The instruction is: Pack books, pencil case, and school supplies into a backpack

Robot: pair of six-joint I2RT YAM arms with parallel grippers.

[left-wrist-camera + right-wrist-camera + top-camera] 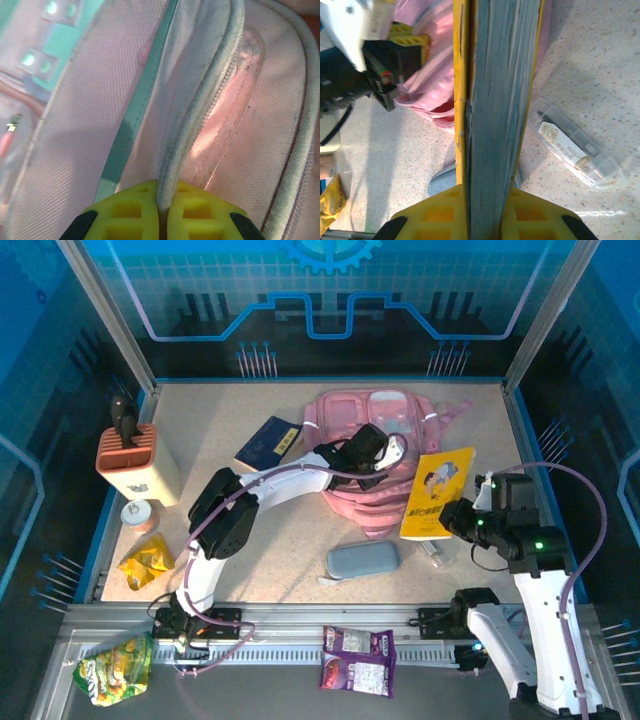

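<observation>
Left gripper nips the limp-looking backpack by its zip rim; right gripper clamps the thin, likely flexy yellow book by one edge.

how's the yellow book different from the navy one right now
The yellow book has a cartoon child on its cover; the navy book carries a yellow label. The yellow book is clamped in the right gripper, right of the backpack; the navy book lies on the table left of it, ungripped. Both are thin paperbacks outside the backpack.
</observation>
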